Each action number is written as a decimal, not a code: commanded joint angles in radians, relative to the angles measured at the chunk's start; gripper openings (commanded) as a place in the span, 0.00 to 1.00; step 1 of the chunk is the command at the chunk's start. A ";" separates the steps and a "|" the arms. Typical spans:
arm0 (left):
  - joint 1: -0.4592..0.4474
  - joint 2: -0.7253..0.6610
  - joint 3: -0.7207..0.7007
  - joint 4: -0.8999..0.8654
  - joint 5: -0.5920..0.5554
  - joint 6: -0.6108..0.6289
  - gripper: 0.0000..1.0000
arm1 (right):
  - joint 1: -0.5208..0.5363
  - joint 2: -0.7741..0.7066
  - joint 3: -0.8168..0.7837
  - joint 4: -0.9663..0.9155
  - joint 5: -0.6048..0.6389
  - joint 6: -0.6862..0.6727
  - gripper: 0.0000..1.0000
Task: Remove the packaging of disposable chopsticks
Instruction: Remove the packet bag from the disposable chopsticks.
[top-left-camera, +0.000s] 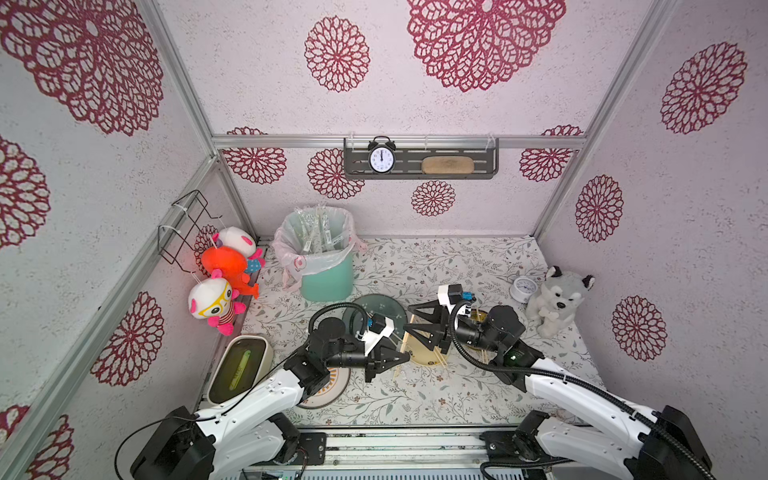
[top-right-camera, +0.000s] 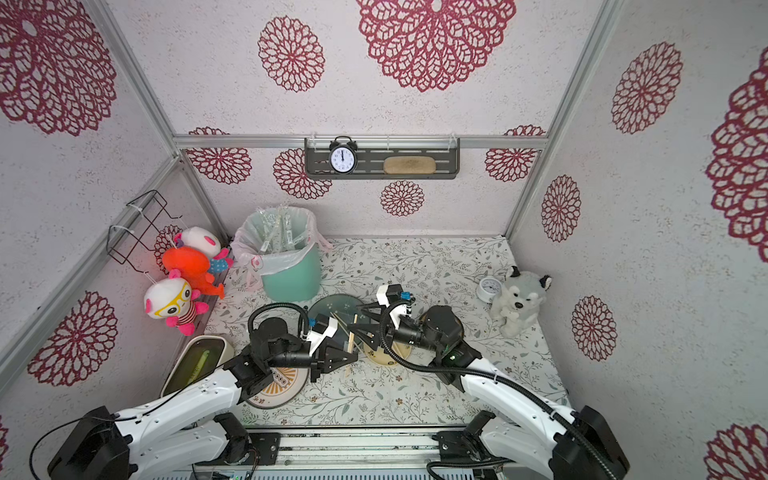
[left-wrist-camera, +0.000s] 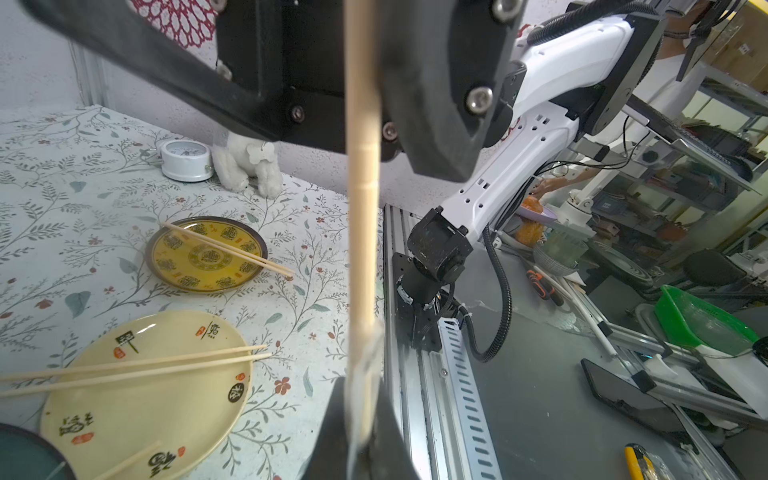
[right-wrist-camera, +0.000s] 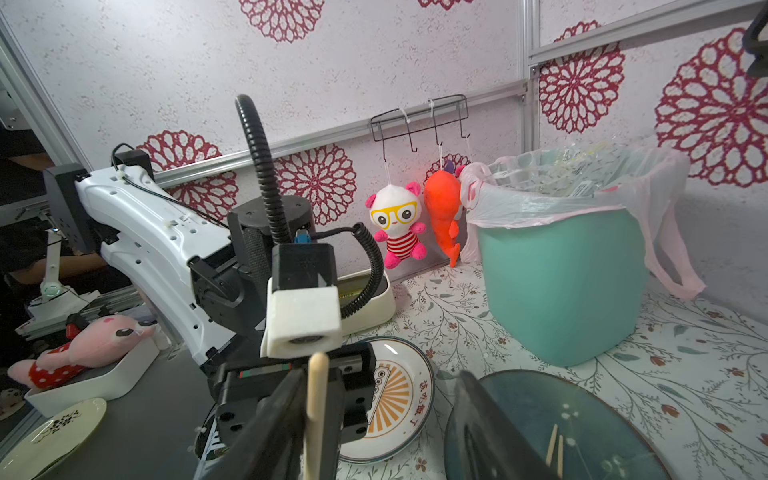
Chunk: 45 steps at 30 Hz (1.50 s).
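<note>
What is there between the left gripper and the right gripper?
The chopsticks run from the shut left gripper into the open right gripper, with a clear sleeve on their left-gripper end. The left wrist view shows this.

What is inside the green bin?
Several clear plastic sleeves, some with white labels, stand in the bin's pink liner. The bottom is hidden by them.
</note>
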 joint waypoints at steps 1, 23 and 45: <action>-0.007 -0.023 -0.001 -0.005 -0.001 0.034 0.00 | -0.003 -0.008 -0.004 0.089 -0.046 0.025 0.57; -0.007 0.020 0.020 0.038 -0.003 0.008 0.00 | -0.003 0.029 -0.060 0.143 -0.103 0.034 0.32; -0.001 0.038 -0.008 0.056 -0.092 0.000 0.12 | -0.006 -0.026 -0.078 0.214 -0.089 0.049 0.00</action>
